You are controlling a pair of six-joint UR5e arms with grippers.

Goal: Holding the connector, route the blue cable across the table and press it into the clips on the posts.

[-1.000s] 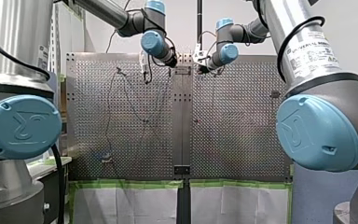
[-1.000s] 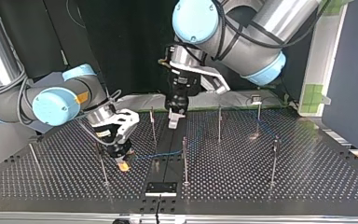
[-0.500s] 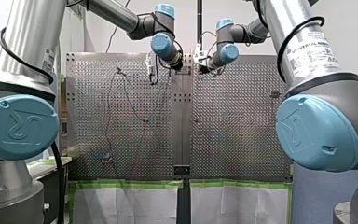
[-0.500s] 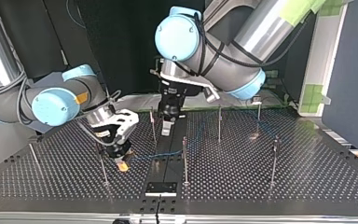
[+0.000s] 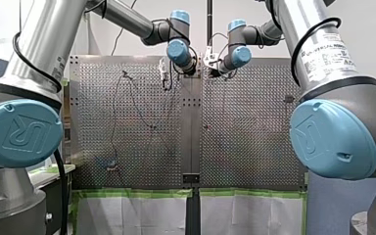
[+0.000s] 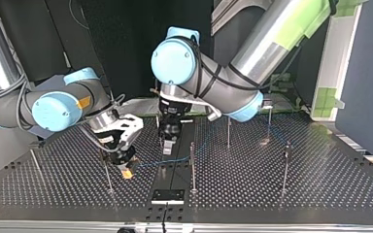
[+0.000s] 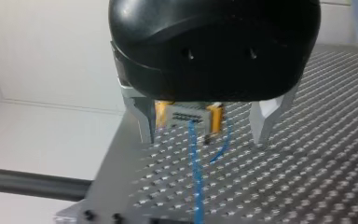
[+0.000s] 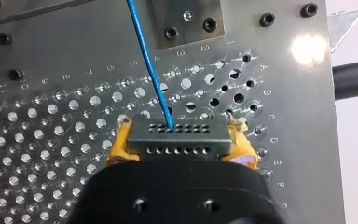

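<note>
My right gripper [image 8: 177, 145] had the connector [image 8: 177, 137], and what a hold: the grey block with its two rows of little holes was pinched between the yellow pads [image 8: 120, 144], one pad on either end of it, low over the perforated table [image 8: 51, 140]. The blue cable [image 8: 145, 51] came out of the connector's upper row and ran straight away from it over the holes, passing beside a small screwed-down plate [image 8: 186, 18] well ahead of the connector. Facing the connector was my left gripper [image 7: 201, 139], black body, metal fingers [image 7: 142, 119] spread wide with nothing between them. The cable led from the connector towards that gripper and passed below the gap. From across the table, my left gripper hung just beside the cable, a short way along it from the connector; whether it touched the cable I could not tell. A thin post [image 6: 107, 170] stood just beside the connector, and a second post [image 6: 193, 165] stood farther from the connector along the cable's run. Past that one, away from the connector, the cable was too faint to follow
</note>
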